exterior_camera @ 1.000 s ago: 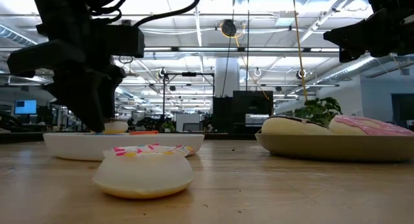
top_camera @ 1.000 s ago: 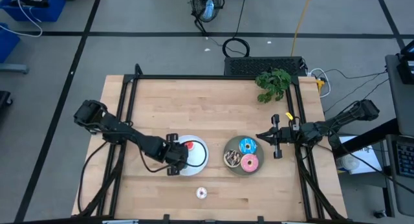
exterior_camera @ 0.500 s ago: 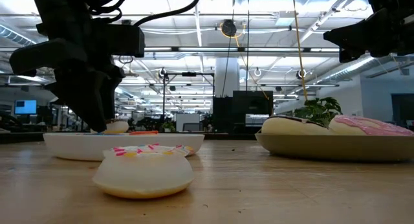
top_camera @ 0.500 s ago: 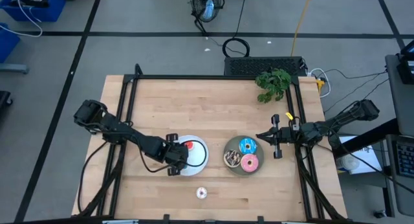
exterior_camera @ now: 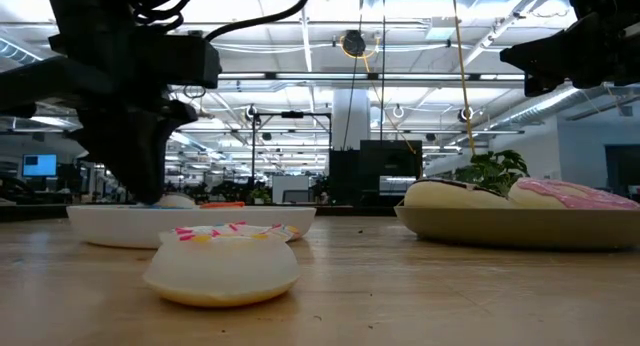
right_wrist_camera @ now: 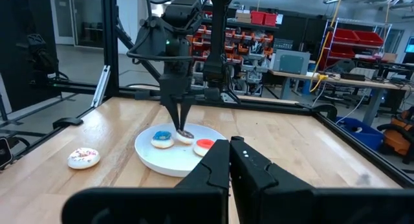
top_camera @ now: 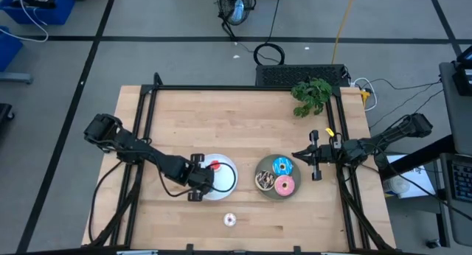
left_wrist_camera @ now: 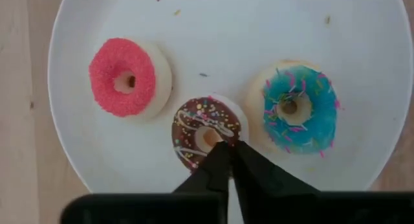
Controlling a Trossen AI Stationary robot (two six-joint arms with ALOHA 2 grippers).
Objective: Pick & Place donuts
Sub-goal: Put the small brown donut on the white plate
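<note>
Three tiny donuts: below left gripper (left_wrist_camera: 228,146), on white plate (left_wrist_camera: 362,30).
Left gripper: pressed together, tips at brown donut's (left_wrist_camera: 206,132) hole.
Handling: probably light, slippery; pinch the ring's rim.

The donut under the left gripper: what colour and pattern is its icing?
Dark brown donut with white drizzle and coloured sprinkles; left wrist view.

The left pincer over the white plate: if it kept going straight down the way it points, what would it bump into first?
Most likely the small brown donut: the left pincer, its fingers together, points right at its edge. Whether they already touch is unclear.
</note>
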